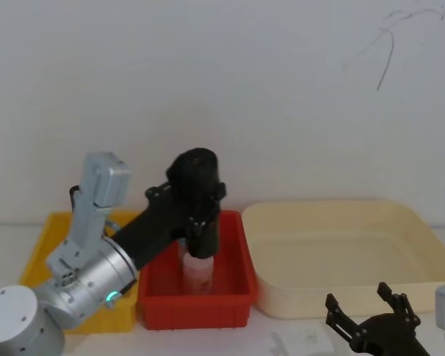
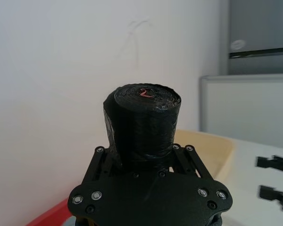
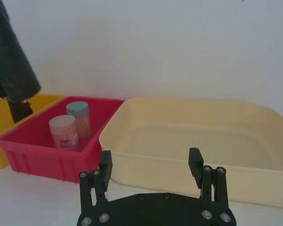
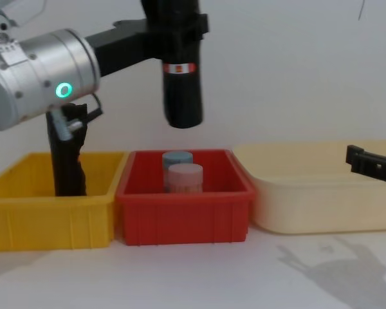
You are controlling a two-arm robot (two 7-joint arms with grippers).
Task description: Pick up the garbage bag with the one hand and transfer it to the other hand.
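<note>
- Left gripper (image 1: 195,202): clamped round the garbage bag (image 4: 182,96), which it holds upright above the red bin (image 4: 180,219).
- Right gripper (image 1: 360,302): jaws spread, low beside the cream tray (image 1: 297,293), well apart from the bag.
- Risk: if you release before the right gripper closes, the bag drops onto the jars (image 4: 183,175).

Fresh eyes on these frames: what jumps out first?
The left gripper holds the black garbage bag roll upright in the air, right above the red bin, which has a pink-lidded jar and a blue-lidded jar in it. The right gripper sits low at the right with its fingers open, on the near side of the cream tub and well apart from the roll.
</note>
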